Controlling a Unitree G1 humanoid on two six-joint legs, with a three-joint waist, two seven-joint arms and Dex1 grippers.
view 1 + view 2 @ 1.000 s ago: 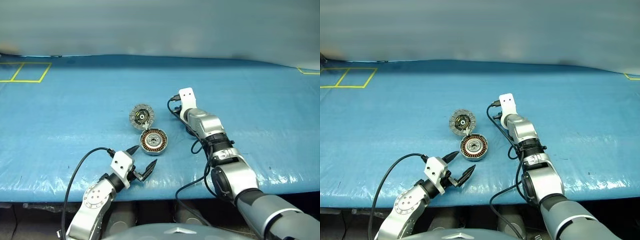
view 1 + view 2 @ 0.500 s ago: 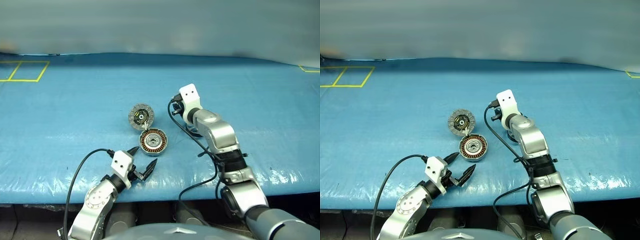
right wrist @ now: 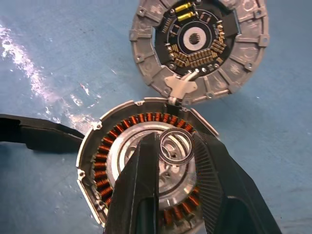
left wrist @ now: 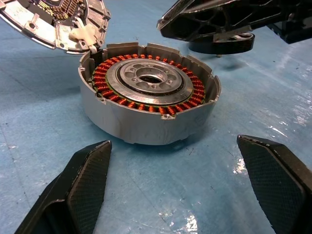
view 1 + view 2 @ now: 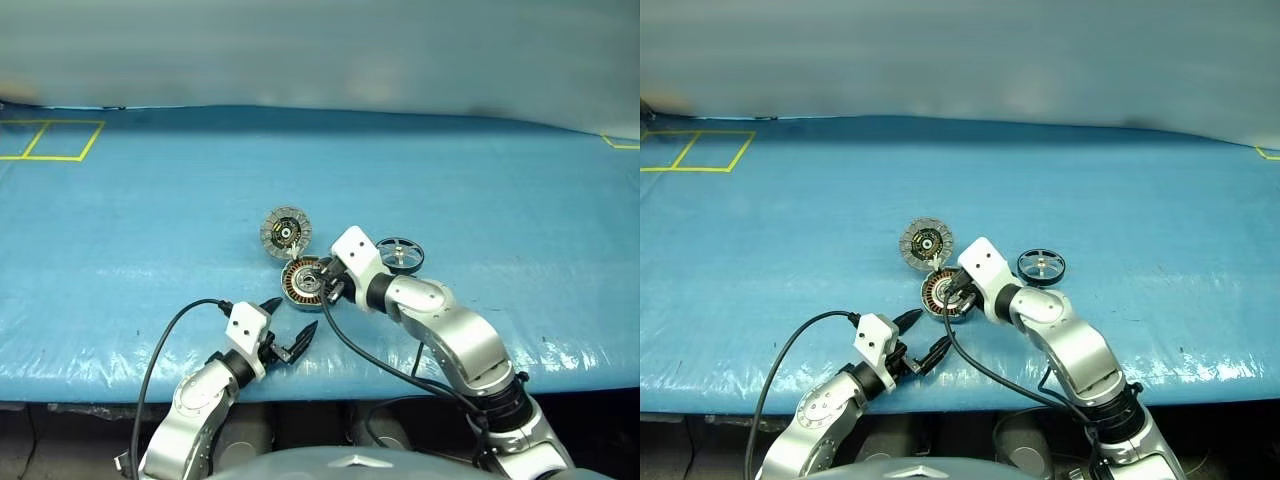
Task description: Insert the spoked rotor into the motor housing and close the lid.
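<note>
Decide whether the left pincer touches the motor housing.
Apart. In the left wrist view, bare blue cloth separates both open fingers of the left pincer from the motor housing.

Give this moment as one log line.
left pincer: open, by housing | right pincer: holds ring over housing | rotor: on table | lid: open

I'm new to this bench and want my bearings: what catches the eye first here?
The open round silver motor housing with copper-brown windings sits mid-table on the blue cover, its ribbed silver lid flipped open behind. The right tool hovers over it pinching a small silver ring; the dark spoked rotor lies beside.
</note>
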